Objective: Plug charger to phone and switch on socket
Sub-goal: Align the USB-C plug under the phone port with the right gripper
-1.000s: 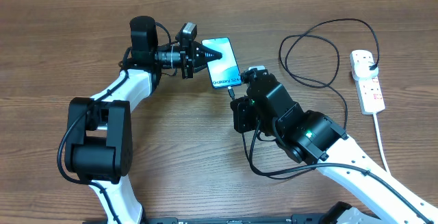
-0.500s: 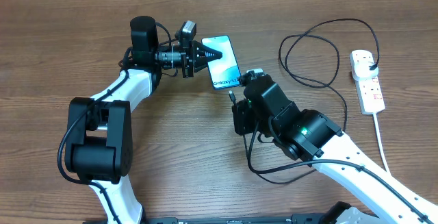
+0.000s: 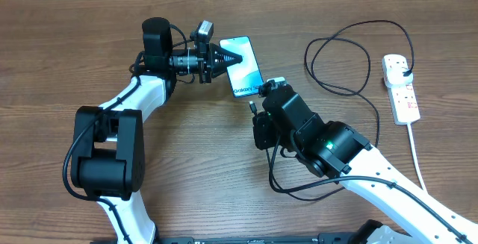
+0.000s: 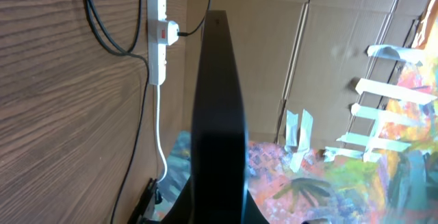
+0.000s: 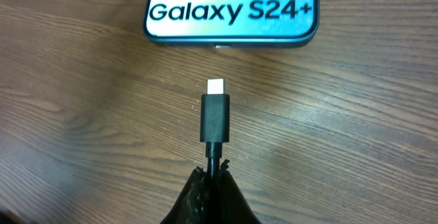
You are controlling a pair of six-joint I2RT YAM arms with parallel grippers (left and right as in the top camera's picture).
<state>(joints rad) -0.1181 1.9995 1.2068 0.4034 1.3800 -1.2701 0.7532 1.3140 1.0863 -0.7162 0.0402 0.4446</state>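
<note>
Two claws in play: the left claw [image 3: 234, 58] has its fingers drawn together, tip on the slim teal-screened phone [image 3: 250, 76] held above the brown wooden surface [image 3: 75, 35]. The right claw [image 5: 213, 177] is clamped on the thin black charger cable [image 5: 215, 118], plug tip just short of the phone's bottom edge, not touching.

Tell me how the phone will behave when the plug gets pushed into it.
The phone is held up off the smooth table by the left gripper over its far half, so it would probably stay in the grip. Rigid slab, unlikely to tip.
</note>
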